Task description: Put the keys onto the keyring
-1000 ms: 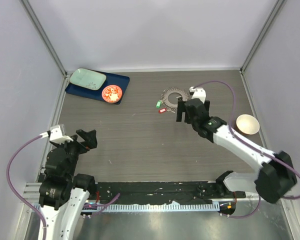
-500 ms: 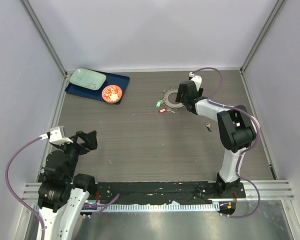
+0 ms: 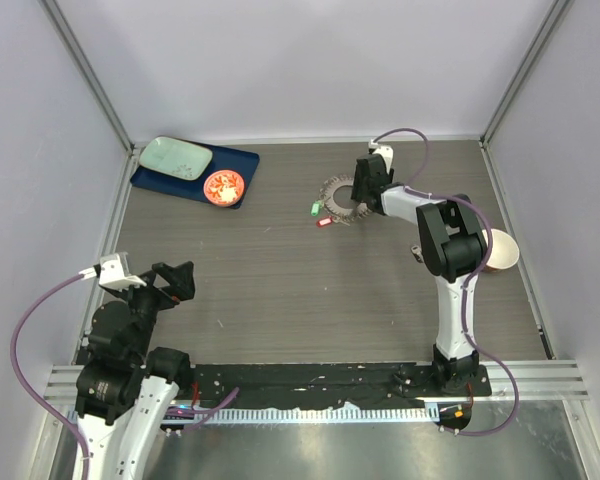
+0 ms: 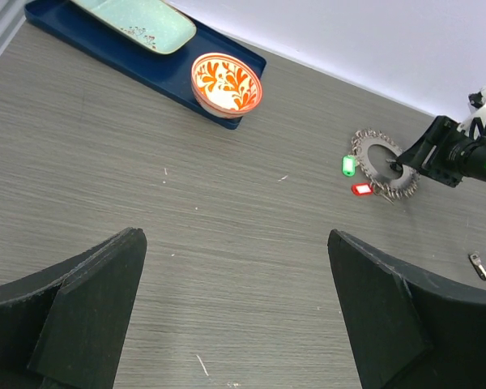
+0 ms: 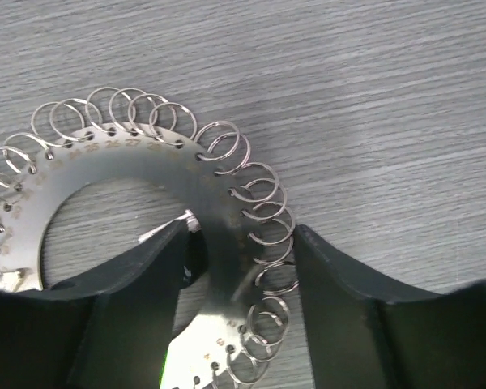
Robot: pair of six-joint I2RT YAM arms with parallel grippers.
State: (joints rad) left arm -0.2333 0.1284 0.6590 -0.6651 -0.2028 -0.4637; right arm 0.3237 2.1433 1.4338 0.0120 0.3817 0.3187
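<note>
The right claw [image 3: 364,192] now sits farther out over the keyring [image 3: 342,203], jaws narrower, apparently straddling its flat band.

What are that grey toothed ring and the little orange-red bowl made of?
The keyring looks like a flat metal disc, brushed grey with a dull sheen and numbers marked by its holes. The loops along its edge look like shiny steel wire, bright where they catch the light. The bowl seems to be glazed ceramic: glossy, white inside with an orange-red painted pattern, though plastic cannot be excluded.
</note>
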